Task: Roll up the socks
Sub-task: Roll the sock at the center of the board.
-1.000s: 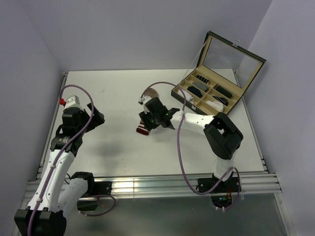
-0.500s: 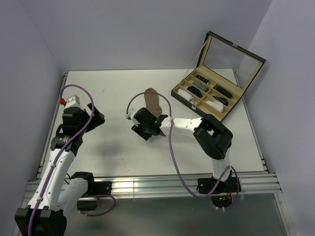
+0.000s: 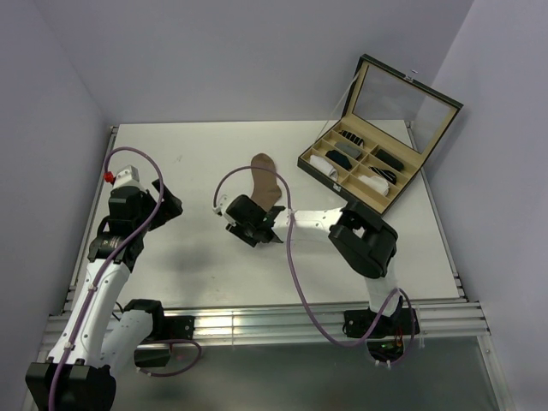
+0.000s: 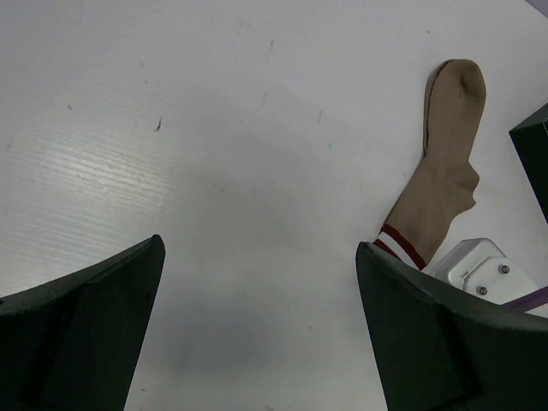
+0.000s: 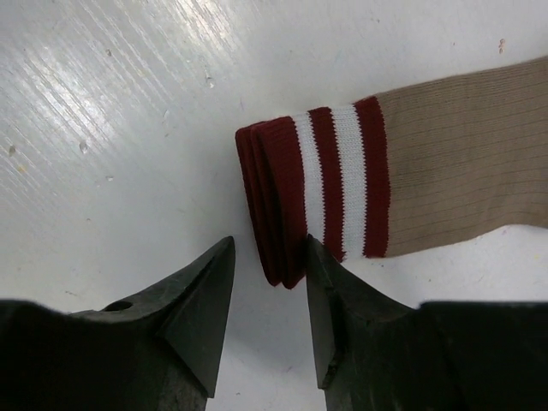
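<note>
The tan-brown fabric sock with red-and-white striped cuff [image 3: 265, 176] lies flat mid white counter [image 3: 193, 150], toe toward 12 o'clock, cuff edge at the half-spread, closing right jaws; left jaws gape at 9 o'clock.

One tan sock [image 3: 267, 181], one open box [image 3: 342, 187], one table [image 3: 188, 171], one left gripper [image 4: 259, 257], one right gripper [image 5: 270, 257].

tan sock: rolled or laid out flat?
Laid out flat, not rolled. The top view shows the tan sock stretched full length on the table; in the right wrist view its striped cuff lies unrolled.
</note>
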### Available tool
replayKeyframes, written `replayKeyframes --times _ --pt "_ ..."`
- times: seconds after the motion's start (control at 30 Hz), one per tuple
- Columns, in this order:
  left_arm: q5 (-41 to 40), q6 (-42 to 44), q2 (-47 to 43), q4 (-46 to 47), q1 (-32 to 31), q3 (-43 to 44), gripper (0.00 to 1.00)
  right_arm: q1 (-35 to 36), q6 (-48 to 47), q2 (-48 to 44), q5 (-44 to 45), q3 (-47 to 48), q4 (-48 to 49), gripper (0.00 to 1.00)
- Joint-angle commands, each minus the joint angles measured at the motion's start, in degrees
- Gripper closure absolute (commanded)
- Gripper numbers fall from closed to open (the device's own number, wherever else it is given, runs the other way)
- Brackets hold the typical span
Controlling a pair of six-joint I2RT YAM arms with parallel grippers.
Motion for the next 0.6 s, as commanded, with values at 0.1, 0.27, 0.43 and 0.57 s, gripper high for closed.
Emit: replayKeyframes --times 0.1,0.27,0.43,0.57 --pt "1.0 0.7 -0.2 1.7 0.3 0.3 0.01 0.9 -1.1 2.7 2.3 0.8 0.2 0.64" --pt "1.0 0.4 -0.2 1.8 0.3 0.2 0.01 1.1 -0.2 2.3 1.6 -0.2 0.7 0.83" --pt "2.4 -0.9 -0.1 2.9 0.3 -0.5 0.01 1.2 2.6 1.6 -1.9 1.1 0.2 1.0" --pt "5.6 -3.6 0.4 3.0 0.1 -0.6 0.03 0.9 6.2 0.5 -6.1 2.5 0.1 1.0"
